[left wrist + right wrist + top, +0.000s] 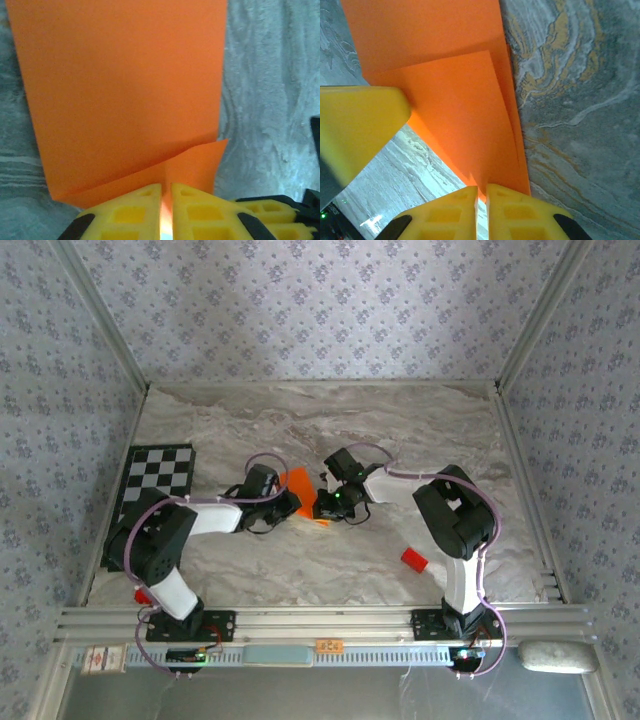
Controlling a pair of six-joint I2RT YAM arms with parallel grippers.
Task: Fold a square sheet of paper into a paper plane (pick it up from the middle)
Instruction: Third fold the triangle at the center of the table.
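The square sheet of paper point(298, 482) is bright orange, partly folded, and lying on the marble table between my two arms. In the left wrist view the sheet point(120, 90) shows a diagonal crease with a flap along its near edge. My left gripper point(166, 196) is closing on that near edge. In the right wrist view the sheet point(465, 115) lies in layered folds, and my right gripper point(481, 194) is slightly open at its lower tip. A yellow finger of the left gripper point(360, 125) sits close beside it. From above, the left gripper point(296, 508) and right gripper point(322, 508) nearly meet.
A checkerboard mat point(155, 480) lies at the far left of the table. A small red block point(414, 559) sits near the right arm's base side. Marble table point(330, 415) stretches behind the arms, walled on three sides.
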